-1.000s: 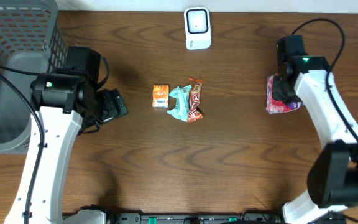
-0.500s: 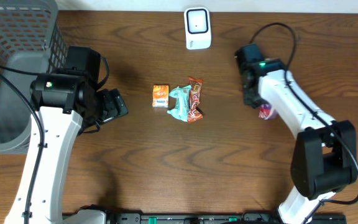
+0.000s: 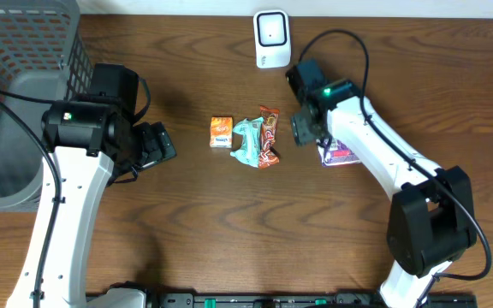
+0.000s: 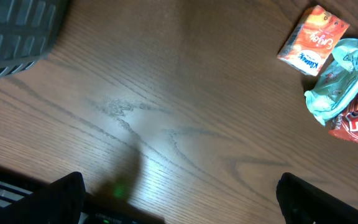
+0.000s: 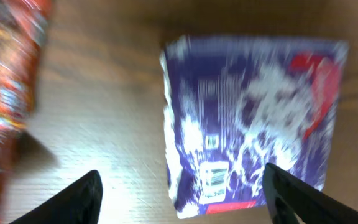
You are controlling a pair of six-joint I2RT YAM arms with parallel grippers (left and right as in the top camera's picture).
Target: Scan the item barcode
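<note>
Left hand: the left hand (image 4: pixel 179 186) is hovering low over bare wood, fingers standing fully apart and holding nothing.
Right hand: the right hand (image 5: pixel 182 177) is hanging above the purple packet (image 5: pixel 253 112), fingers spread wide to either side and gripping nothing.
Item position: the purple packet is lying flat on the tabletop (image 3: pixel 229 222), partly under the right forearm in the overhead view, near the right of the snack cluster and apart from it.
Handling: it is looking like a light, soft, crinkly film pouch. It is likely to be slippery and to buckle under a hard squeeze, though not likely to break.
Grasp point: taking it by a long edge is looking safest, so the fingers are not covering the printed face. A white patch that may be the barcode (image 5: pixel 214 176) is showing near one short edge, too blurred to confirm.
Snack cluster: an orange box (image 3: pixel 221 132), a teal packet (image 3: pixel 248 141) and a red-brown bar (image 3: pixel 270 128) are lying together at mid-table.
Surface: dark wood grain, smooth, reflecting the room light in patches.
Scanner: the white scanner (image 3: pixel 272 38) is standing at the far edge, well apart from the packet.
Basket: a grey mesh basket (image 3: pixel 24 43) is sitting at the far left corner.
</note>
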